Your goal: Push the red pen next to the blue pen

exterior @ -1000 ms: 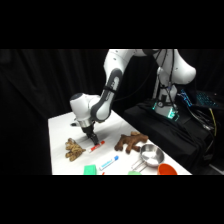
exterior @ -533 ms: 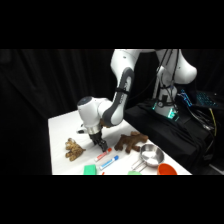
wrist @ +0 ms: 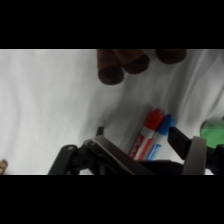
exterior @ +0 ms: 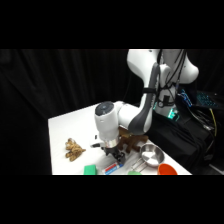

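Red-capped, white-barrelled red pen (wrist: 148, 134) lies w/ the light-blue-tipped blue pen (wrist: 162, 136), side by side, touching. Black two-finger gripper (wrist: 150, 159) just above; it's open. Judgement: only a light nudge needed, then lift straight off.

1. Black curtain (exterior: 60, 80) fills the upper left and centre of the side view; hangs in soft vertical folds, no window or wall visible.
2. White table (exterior: 70, 125) sits lower centre, its far corner pointing toward the left; top is plain and matte.
3. Left of the table, lower left of the frame, everything falls into dark; floor cannot be made out.
4. Right side: a dark bench or stand (exterior: 192, 145) with cables (exterior: 212, 122) trailing over it.
5. Upper right: equipment with teal-lit spots (exterior: 172, 114) and a bluish panel (exterior: 202, 98).
6. Light is even on the tabletop, dim elsewhere.
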